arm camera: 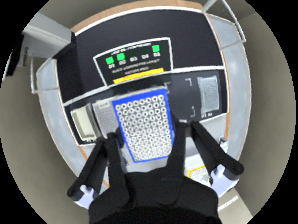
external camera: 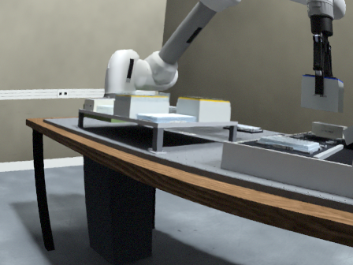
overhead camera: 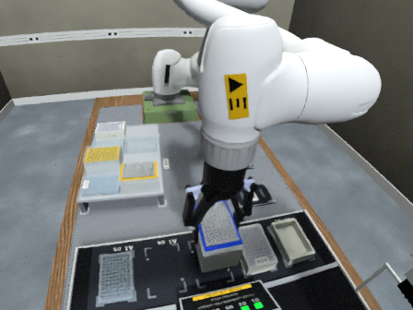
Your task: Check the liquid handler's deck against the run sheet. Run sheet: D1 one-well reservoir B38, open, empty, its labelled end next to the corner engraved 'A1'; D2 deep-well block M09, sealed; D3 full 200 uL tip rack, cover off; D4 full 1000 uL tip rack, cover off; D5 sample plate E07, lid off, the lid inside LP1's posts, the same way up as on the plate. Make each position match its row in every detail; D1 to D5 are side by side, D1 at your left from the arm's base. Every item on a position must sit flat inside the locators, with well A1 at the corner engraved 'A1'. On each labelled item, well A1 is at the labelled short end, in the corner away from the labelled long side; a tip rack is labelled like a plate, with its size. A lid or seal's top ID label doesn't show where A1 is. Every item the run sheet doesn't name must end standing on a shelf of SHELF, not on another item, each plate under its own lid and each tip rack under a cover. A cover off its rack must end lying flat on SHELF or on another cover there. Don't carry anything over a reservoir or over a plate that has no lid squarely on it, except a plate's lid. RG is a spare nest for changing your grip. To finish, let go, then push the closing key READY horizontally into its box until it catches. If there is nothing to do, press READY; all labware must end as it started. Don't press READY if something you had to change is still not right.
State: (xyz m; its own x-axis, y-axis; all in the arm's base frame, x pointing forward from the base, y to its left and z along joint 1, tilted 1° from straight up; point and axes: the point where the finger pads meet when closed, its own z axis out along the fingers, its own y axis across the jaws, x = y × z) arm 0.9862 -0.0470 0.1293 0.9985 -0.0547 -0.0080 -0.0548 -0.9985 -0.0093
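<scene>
My gripper (overhead camera: 217,216) (external camera: 320,83) (arm camera: 146,121) is shut on a grey tip rack with a blue rim (overhead camera: 220,240) (external camera: 330,95) (arm camera: 143,121), gripped across its long sides. The rack hangs level, well above the black deck (overhead camera: 88,269), over the middle position. On the deck, from the right in the top view, stand an open one-well reservoir (overhead camera: 291,241), a deep-well block (overhead camera: 258,249), the position below the rack, an empty nest (overhead camera: 148,253) and a clear sample plate (overhead camera: 115,278). The nest below the rack is partly hidden.
The shelf (overhead camera: 121,196) (external camera: 157,125) at the back left bears two yellow-rimmed racks (overhead camera: 102,155) (overhead camera: 139,171), a white plate (overhead camera: 111,128) and pale covers. A black nest (overhead camera: 260,196) sits behind the deck. The panel with green lights (overhead camera: 226,300) (arm camera: 133,60) lies at the deck's near edge.
</scene>
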